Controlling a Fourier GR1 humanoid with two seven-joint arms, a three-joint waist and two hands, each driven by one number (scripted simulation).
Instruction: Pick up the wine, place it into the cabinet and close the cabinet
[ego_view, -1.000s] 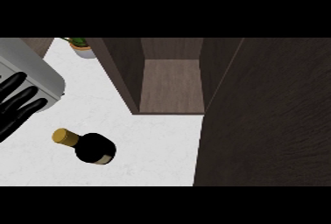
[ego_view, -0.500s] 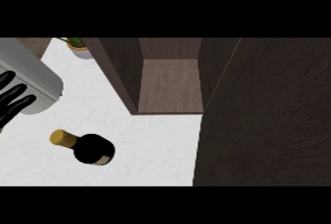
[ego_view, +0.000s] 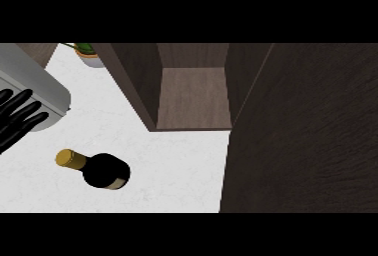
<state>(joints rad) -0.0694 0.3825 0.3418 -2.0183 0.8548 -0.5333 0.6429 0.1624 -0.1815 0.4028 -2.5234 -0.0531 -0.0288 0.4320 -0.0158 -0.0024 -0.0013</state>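
1. White speckled worktop (ego_view: 177, 165) fills the lower left of the view, with the open cabinet (ego_view: 193, 100) at twelve o'clock.
2. Wine (ego_view: 102, 170) stands at eight o'clock; no label readable.
3. Left robot hand (ego_view: 16, 117), nine o'clock, fingers straight, apart, holding nothing.

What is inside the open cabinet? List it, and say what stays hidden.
The cabinet shows only a bare wooden shelf; the wine bottle stands outside on the counter. The open door hides anything behind it, and the cabinet's upper part lies beyond the view.
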